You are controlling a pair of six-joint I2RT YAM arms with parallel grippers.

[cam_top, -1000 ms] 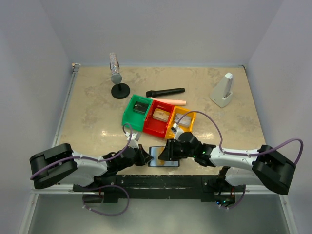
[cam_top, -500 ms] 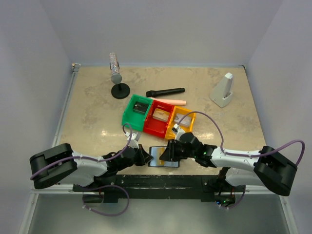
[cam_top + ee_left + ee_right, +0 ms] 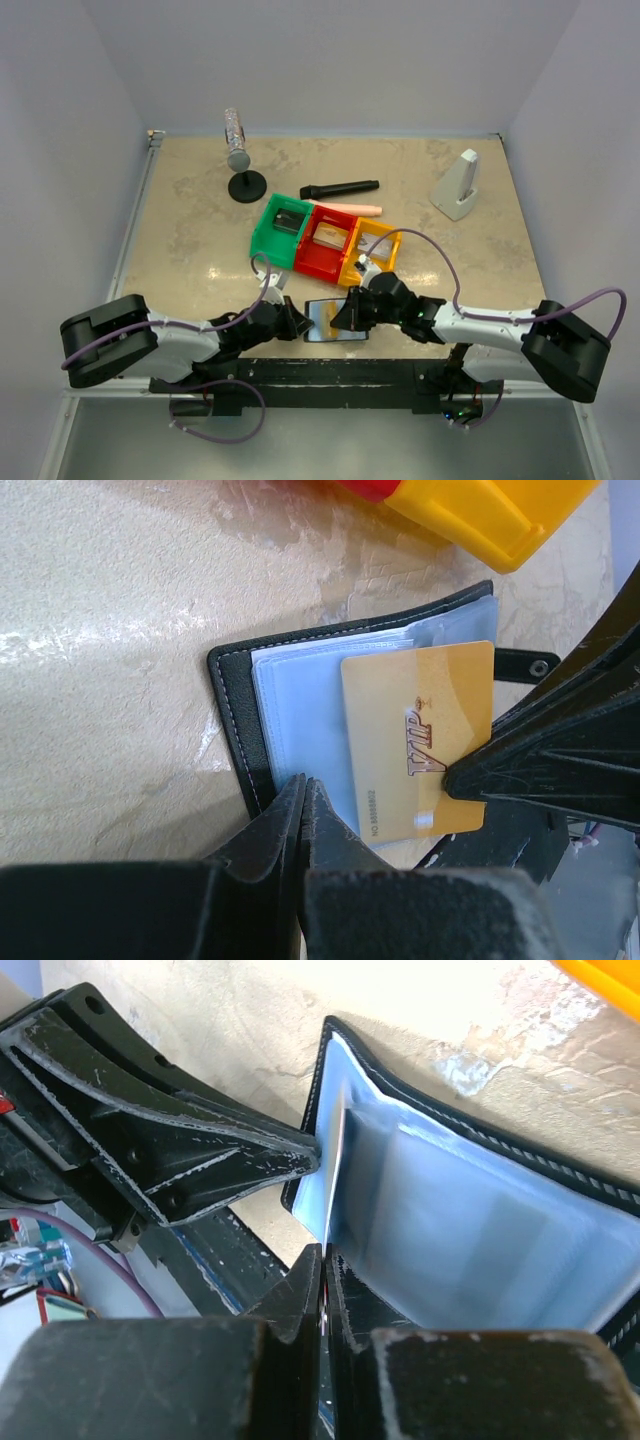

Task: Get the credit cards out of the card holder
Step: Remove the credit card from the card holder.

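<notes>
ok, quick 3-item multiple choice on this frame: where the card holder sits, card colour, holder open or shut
1. The card holder lies
A. at the near edge of the table, about midway across
B. at the table's far left corner
C. lifted clear of the table

2. The card showing in it is
A. blue
B. red
C. gold

3. The card holder is
A. folded shut
B. open, with its clear sleeves exposed
C. standing on its edge

Answers:
1 A: the top view shows it flat at the near edge, midway across.
2 C: the left wrist view shows a gold card marked VIP.
3 B: both wrist views show the black cover spread and the sleeves on show.
</notes>
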